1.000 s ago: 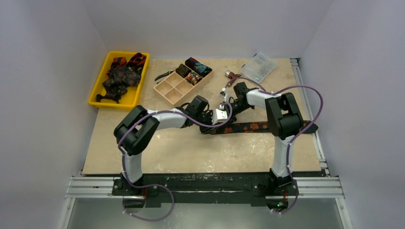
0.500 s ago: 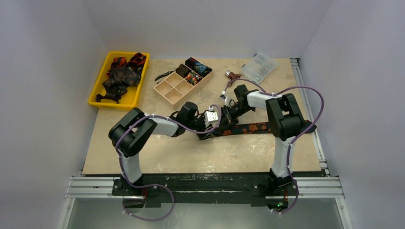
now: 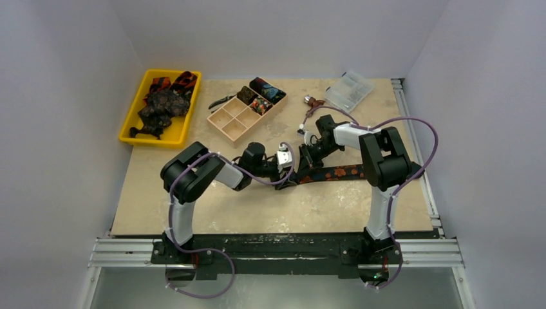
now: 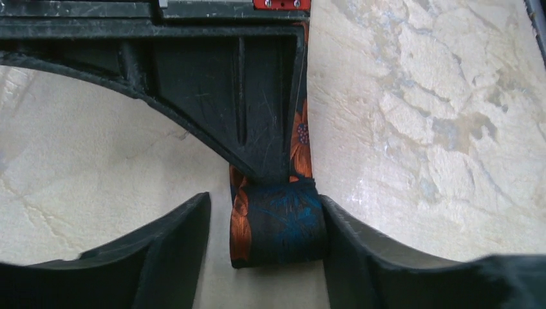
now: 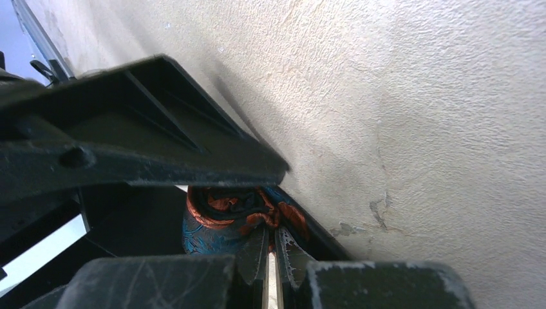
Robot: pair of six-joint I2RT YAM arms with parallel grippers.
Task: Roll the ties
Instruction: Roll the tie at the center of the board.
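A dark tie (image 3: 341, 172) with orange blotches lies flat across the middle of the table, its left end rolled up. In the left wrist view the small roll (image 4: 283, 225) sits between my left gripper's (image 4: 264, 206) open fingers; the right finger touches it and the left one stands apart. My right gripper (image 5: 270, 243) is shut on the roll's edge (image 5: 212, 225), and one of its fingers (image 4: 257, 116) reaches down onto the roll. In the top view the left gripper (image 3: 288, 175) and the right gripper (image 3: 301, 164) meet at the tie's left end.
A yellow tray (image 3: 132, 122) with several loose ties (image 3: 161, 103) stands at the back left. A wooden divided box (image 3: 228, 122) holds rolled ties (image 3: 264, 90). Pliers (image 3: 222, 101), a clear plastic box (image 3: 349, 90) and a small metal part (image 3: 311, 101) lie at the back.
My left gripper has turned a little at the tie's rolled end, and its elbow swung out and back. The right arm has barely moved.
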